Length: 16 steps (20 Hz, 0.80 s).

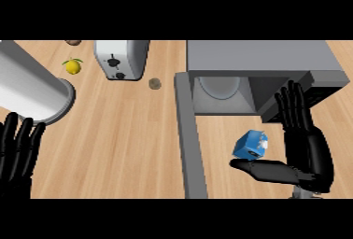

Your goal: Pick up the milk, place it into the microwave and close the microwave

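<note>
Now I am seeing: right hand (303, 158) spread, fingers straight | milk (251, 145) lying on counter (124, 140) just beside its thumb, before open microwave (262, 70) | left hand (17, 154) resting spread at left edge.

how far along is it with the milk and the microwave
Early stage. Done: nothing yet beyond the microwave standing open, its door swung out toward the robot. In hand: the right robot hand is open beside the blue milk carton on the counter, thumb under it, fingers straight, not yet grasping. Left: grasp the milk, set it inside, close the door. The left robot hand rests open at the left edge.
</note>
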Motion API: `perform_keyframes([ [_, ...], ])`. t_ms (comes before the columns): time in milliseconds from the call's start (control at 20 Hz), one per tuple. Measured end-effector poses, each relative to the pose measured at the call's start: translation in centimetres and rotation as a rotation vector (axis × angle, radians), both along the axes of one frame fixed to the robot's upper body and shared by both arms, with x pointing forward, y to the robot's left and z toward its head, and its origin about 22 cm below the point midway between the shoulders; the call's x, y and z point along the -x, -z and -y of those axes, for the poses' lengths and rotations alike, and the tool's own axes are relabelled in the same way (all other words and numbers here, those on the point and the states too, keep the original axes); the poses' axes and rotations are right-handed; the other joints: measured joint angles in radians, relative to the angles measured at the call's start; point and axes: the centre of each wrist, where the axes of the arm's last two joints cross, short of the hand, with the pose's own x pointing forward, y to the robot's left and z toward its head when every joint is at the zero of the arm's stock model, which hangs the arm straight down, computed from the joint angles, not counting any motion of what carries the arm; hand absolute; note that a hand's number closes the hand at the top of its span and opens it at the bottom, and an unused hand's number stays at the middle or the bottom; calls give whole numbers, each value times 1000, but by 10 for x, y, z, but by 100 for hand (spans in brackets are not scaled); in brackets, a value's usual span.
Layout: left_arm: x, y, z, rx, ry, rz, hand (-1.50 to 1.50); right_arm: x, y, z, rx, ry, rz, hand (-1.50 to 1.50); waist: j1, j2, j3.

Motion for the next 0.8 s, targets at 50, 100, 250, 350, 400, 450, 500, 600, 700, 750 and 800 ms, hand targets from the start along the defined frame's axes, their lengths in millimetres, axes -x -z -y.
perform_keyframes([
  [50,5,1,1,-1,2,0,-150,0,7,8,6,8,-10,-150,1,0,0],
  [100,5,0,3,-2,4,2,-150,0,13,9,12,15,-18,-150,0,0,0],
  [250,9,-1,1,4,13,-1,-150,3,32,19,24,28,-44,-150,0,0,0],
  [350,12,1,4,1,16,-4,-150,4,44,23,29,40,-55,-150,0,0,0],
  [400,14,1,5,3,15,-1,-150,6,53,23,36,46,-65,-150,0,0,0],
  [450,18,2,6,4,14,-2,-150,6,58,25,41,51,-69,-150,1,0,0],
  [500,16,2,6,3,18,-4,-150,8,66,26,42,53,-72,-150,0,0,0],
  [600,21,-1,6,5,15,1,-150,11,83,30,42,64,-84,-150,1,0,0],
  [700,22,-1,9,7,15,2,-150,12,95,36,38,79,-90,-150,1,0,0],
  [750,26,-3,8,6,18,-1,-150,14,103,38,39,86,-97,-150,1,0,0],
  [800,22,-1,8,8,17,-4,-150,16,110,38,37,85,-100,-150,0,0,0],
])
